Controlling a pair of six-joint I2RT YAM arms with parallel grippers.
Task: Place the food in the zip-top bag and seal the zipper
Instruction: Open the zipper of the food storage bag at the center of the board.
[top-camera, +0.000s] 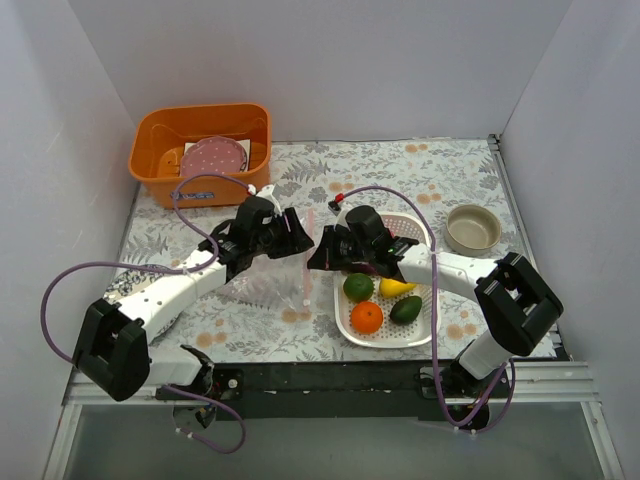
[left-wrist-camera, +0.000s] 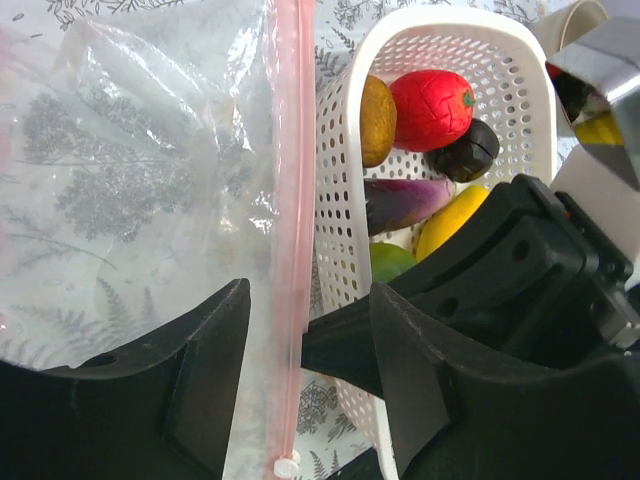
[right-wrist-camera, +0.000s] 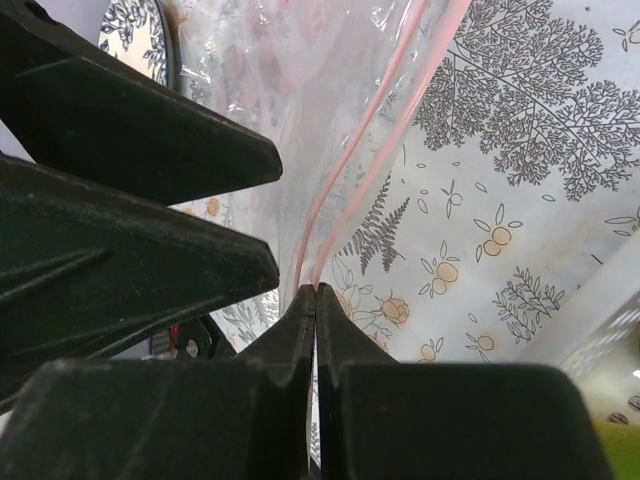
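Pink zipper (left-wrist-camera: 290, 200) unsealed: right pincer (right-wrist-camera: 316, 295) pinching it, left pincer (left-wrist-camera: 310, 295) spread astride it. Bag (left-wrist-camera: 130, 180) beside left pincer empty; food (left-wrist-camera: 432, 108) in basket (left-wrist-camera: 345, 200) under right pincer.

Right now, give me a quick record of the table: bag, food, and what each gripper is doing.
bag: clear, beside the basket, no food seen inside
zipper: pink strip, not sealed
food: in the white basket
left gripper: open, straddling the zipper
right gripper: shut on the zipper
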